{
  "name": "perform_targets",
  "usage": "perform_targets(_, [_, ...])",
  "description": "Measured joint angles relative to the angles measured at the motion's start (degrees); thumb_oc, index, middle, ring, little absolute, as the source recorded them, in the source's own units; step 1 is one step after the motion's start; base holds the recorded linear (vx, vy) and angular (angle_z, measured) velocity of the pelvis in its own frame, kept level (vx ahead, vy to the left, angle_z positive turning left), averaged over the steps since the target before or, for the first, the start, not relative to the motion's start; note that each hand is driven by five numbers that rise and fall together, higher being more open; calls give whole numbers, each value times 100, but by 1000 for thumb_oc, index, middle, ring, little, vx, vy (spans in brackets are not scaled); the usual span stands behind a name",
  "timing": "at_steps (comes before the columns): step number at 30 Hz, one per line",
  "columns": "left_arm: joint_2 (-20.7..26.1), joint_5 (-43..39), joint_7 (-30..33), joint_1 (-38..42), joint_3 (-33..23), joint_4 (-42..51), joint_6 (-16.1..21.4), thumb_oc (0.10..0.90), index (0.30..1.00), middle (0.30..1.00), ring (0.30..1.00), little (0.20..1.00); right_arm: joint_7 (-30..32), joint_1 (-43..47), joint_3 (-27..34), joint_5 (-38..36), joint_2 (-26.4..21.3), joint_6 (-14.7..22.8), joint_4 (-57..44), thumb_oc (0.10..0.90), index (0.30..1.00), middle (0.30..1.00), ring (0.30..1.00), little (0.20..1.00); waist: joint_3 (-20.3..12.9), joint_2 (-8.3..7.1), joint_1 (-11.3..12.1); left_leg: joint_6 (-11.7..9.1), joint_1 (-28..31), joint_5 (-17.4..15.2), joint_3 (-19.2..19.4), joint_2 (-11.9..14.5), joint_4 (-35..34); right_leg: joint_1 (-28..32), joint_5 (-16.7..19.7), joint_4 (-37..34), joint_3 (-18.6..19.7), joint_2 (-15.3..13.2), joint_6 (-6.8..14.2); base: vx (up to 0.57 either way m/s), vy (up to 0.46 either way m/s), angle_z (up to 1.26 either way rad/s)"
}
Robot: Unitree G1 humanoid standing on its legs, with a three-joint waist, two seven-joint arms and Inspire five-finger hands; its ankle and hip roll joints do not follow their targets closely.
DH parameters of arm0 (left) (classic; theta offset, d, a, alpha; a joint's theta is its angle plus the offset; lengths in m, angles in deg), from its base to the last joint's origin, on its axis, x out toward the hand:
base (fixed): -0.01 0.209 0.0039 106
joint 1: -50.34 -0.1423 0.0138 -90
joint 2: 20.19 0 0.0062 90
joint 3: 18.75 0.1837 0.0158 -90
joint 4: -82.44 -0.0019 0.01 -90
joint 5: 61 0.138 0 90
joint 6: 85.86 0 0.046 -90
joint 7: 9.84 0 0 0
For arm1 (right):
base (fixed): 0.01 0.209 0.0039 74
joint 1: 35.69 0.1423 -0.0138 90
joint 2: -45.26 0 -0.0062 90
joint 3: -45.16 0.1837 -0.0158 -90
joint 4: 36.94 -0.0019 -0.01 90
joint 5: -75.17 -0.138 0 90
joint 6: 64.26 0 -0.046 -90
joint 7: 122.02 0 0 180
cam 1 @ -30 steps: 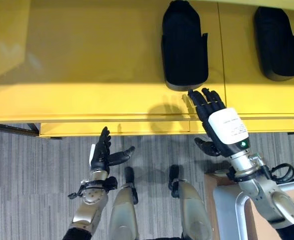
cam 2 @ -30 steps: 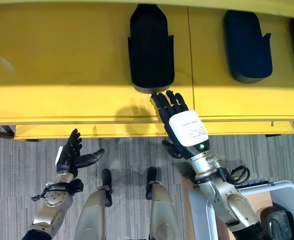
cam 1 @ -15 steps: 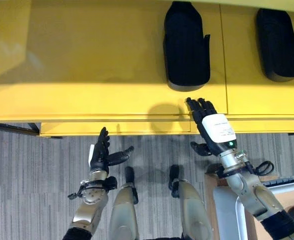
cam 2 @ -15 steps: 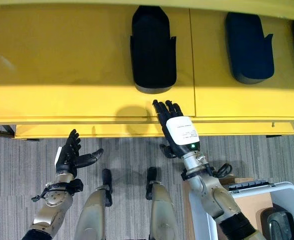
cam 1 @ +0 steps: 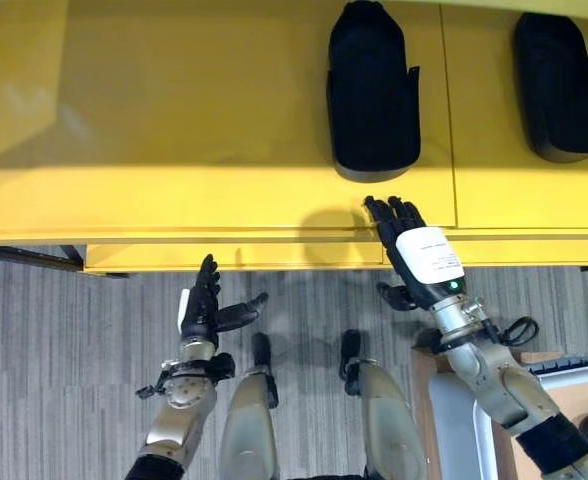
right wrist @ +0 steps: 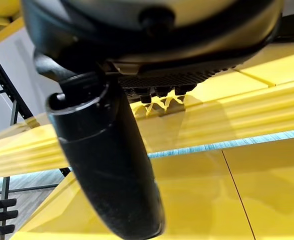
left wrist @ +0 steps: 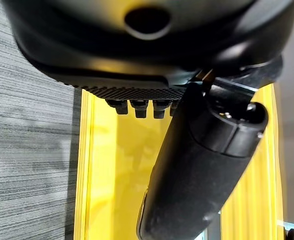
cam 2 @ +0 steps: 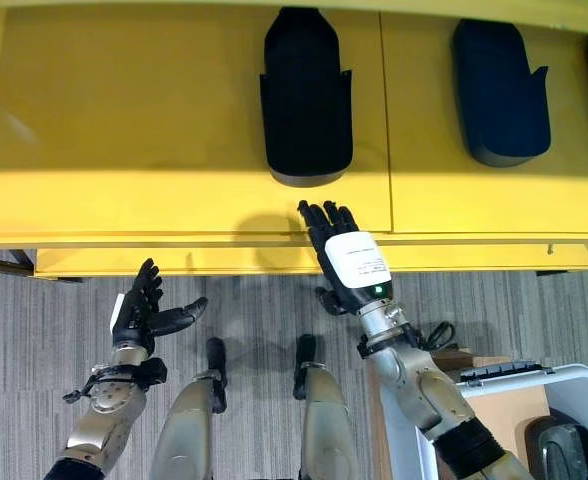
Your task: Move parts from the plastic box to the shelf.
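Grey striped floor (cam 1: 54, 340) lies below a yellow shelf (cam 1: 174, 120). Nearest, the white plastic box (cam 2: 494, 400) sits beside the right forearm, a dark part (cam 2: 564, 445) inside it. The left robot hand (cam 1: 206, 305) hangs released over the floor, fingers straight, holding nothing. The right robot hand (cam 1: 414, 250) reaches flat to the shelf's front edge, fingers spread, empty. Just beyond its fingertips rests a black part (cam 1: 372, 90); another (cam 1: 562, 88) lies farther to its right.
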Motion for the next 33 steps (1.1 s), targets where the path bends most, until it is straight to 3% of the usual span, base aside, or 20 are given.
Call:
perform_targets(12, [0, -42, -14, 13, 23, -41, 2, 900, 1000, 1000, 1000, 1000, 95, 681, -200, 24, 210, -137, 636, 900, 1000, 1000, 1000, 1000, 0, 9, 82, -4, -5, 4, -9, -4, 3, -12, -2, 28, -6, -10, -3, 0, 0, 0])
perform_targets(23, [0, -54, -28, 71, 83, -206, 26, 900, 1000, 1000, 1000, 1000, 410, 1129, -352, 125, 390, -264, 1318, 900, 1000, 1000, 1000, 1000, -5, 119, 97, 40, -110, -21, -44, -10, 84, -114, -23, 147, -13, -34, -27, 0, 0, 0])
perform_targets(33, [0, -58, -71, 74, 120, -206, 88, 900, 1000, 1000, 1000, 1000, 448, 1211, -369, 125, 389, -358, 1324, 900, 1000, 1000, 1000, 1000, -7, 233, 99, 37, -137, -18, -61, -10, 95, -149, -44, 198, -19, -37, -46, 0, 0, 0])
